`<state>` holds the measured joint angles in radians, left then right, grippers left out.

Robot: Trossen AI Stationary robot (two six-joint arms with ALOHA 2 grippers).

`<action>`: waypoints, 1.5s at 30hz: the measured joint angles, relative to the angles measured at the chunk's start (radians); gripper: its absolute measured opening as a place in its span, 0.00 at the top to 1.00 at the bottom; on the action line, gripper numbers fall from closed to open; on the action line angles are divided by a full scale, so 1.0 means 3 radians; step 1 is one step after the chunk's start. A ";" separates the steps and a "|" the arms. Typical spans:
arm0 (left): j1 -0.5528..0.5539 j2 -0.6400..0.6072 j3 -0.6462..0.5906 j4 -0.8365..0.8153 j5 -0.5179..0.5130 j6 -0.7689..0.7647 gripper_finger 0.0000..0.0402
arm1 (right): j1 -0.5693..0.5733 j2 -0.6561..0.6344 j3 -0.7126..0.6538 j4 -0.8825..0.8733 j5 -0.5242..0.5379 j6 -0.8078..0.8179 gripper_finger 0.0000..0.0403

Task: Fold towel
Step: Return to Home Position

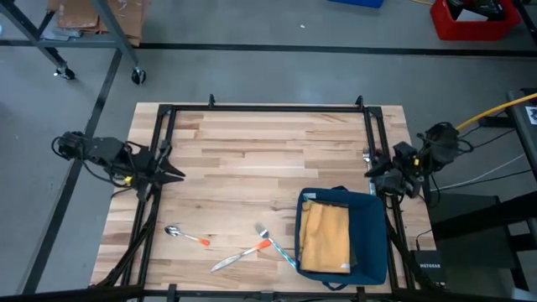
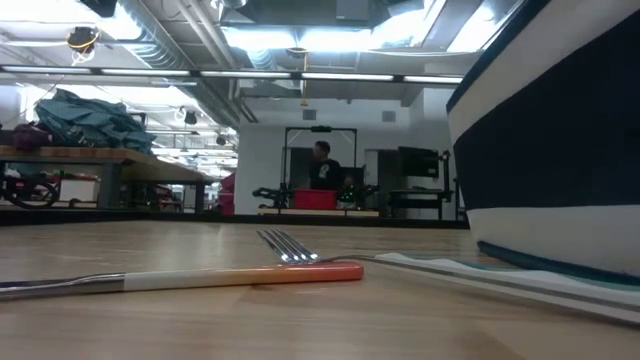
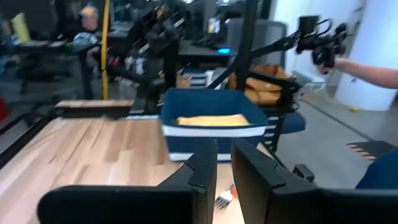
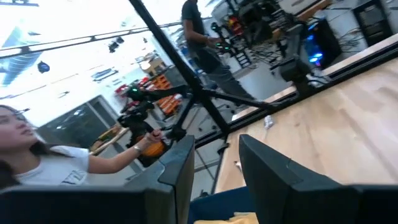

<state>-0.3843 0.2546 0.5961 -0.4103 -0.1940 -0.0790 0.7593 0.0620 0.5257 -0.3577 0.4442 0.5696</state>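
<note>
Towel [image 1: 325, 239]: held by neither arm.

Left gripper [image 1: 174, 174] sits over the counter's left edge. Its jaws are a narrow slit apart with nothing between them, and they point across the boards toward the bin. Right gripper [image 1: 375, 178] sits over the right edge, just beside the bin's far corner. Its jaws are parted somewhat wider and are also empty.

The mustard-yellow cloth lies folded into a flat, soft rectangle inside the laundry bin [image 1: 379, 243], at the counter's near right. It fills most of the bin floor, with slight wrinkles on its top face. A pale edge shows at its near end, but I cannot tell whether a second cloth lies beneath.

Progress (judgement): folding and binning look done, and no loose cloth is on the counter [image 1: 252, 143]. All that appears left is for the arms to settle into their parked pose.

Materials:
- Bin: navy fabric, soft-sided and boxy, with a white band round the wall.
- Counter: pale butcher-block strips with a smooth matte finish, framed by black rails.
- Near the bin, well apart from both arms: fork [image 1: 267, 237], knife [image 1: 235, 259] and spoon [image 1: 174, 231]. All three are bright metal with orange handles.
</note>
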 joint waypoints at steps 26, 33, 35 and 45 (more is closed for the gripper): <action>0.0000 -0.0180 -0.1801 0.2389 0.0151 0.0275 0.89 | 0.0000 -0.0033 -0.0975 0.1417 -0.0510 -0.0194 0.67; -0.0001 -0.0180 -0.1810 0.2370 0.0365 0.0531 0.89 | -0.0001 -0.0033 -0.0981 0.1390 -0.0531 -0.0512 0.67; -0.0001 -0.0180 -0.1810 0.2372 0.0379 0.0670 0.89 | 0.0000 -0.0033 -0.0981 0.1390 -0.0536 -0.0543 0.67; 0.0001 -0.0180 -0.1810 0.2364 0.0379 0.0994 0.89 | -0.0001 -0.0032 -0.0989 0.1403 -0.0581 -0.0960 0.67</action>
<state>-0.3840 0.2005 0.0532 0.2989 -0.0803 0.2192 0.7589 0.0525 0.2292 0.0633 0.2699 0.2816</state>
